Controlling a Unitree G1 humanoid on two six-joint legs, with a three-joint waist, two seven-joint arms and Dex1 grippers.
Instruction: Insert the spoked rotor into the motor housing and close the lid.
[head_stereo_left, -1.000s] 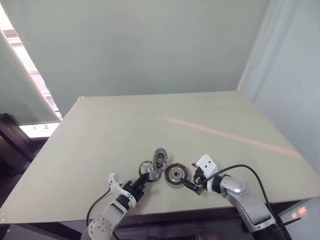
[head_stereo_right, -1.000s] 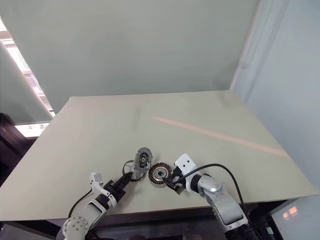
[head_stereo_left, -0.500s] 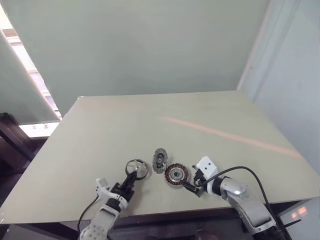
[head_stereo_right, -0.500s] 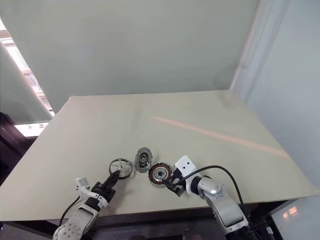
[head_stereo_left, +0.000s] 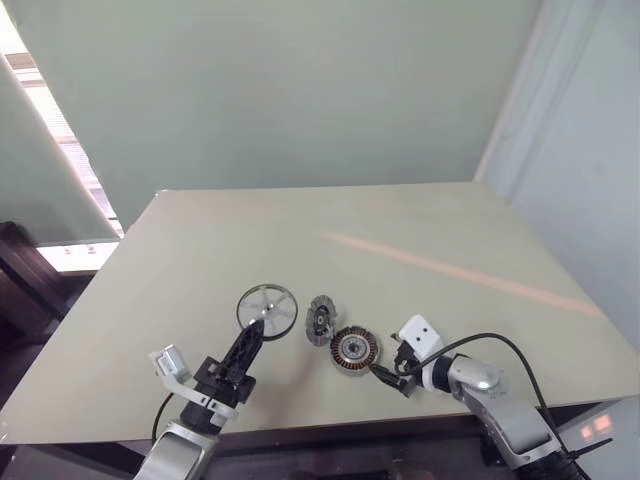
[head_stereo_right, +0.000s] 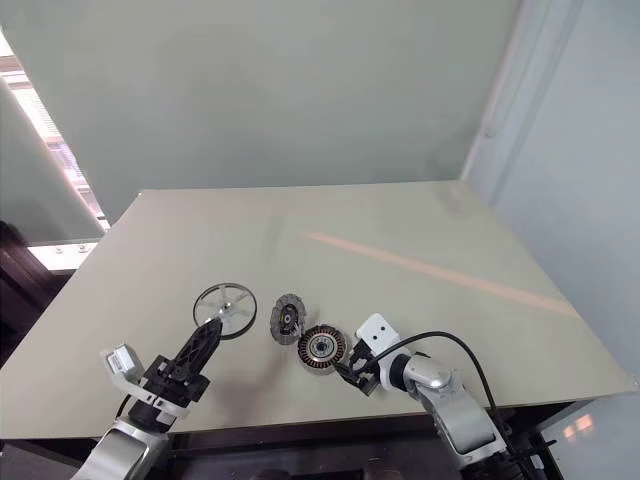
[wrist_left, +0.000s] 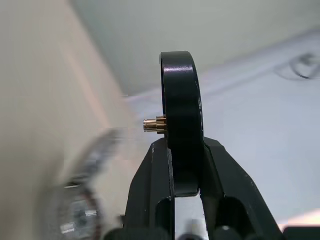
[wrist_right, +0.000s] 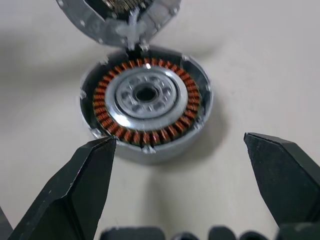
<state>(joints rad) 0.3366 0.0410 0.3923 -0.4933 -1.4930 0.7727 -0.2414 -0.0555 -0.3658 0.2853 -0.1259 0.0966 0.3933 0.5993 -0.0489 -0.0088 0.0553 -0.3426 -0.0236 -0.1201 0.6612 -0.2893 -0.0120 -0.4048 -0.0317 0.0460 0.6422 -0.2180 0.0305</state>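
My left gripper (head_stereo_left: 254, 337) is shut on the rim of the spoked rotor (head_stereo_left: 267, 308), a silver wheel held up above the table, left of the other parts. In the left wrist view the rotor (wrist_left: 181, 125) stands edge-on and dark between the fingers (wrist_left: 155, 185), a small brass pinion sticking from its hub. The lid (head_stereo_left: 320, 320), a silver metal disc, sits tilted against the far rim of the motor housing (head_stereo_left: 353, 348). The housing (wrist_right: 146, 102) shows its copper windings. My right gripper (wrist_right: 179, 145) is open just in front of it, holding nothing.
The parts lie near the front edge of a beige table (head_stereo_left: 420, 250). A pale orange stripe (head_stereo_left: 460, 272) crosses its right side. A wall rises behind the far edge, and a dark drop lies past the left edge.
My left gripper has lifted the spoked rotor off the table, up and to the left, away from the lid. The right gripper has drawn back a little from the housing; the lid and housing have stayed put.
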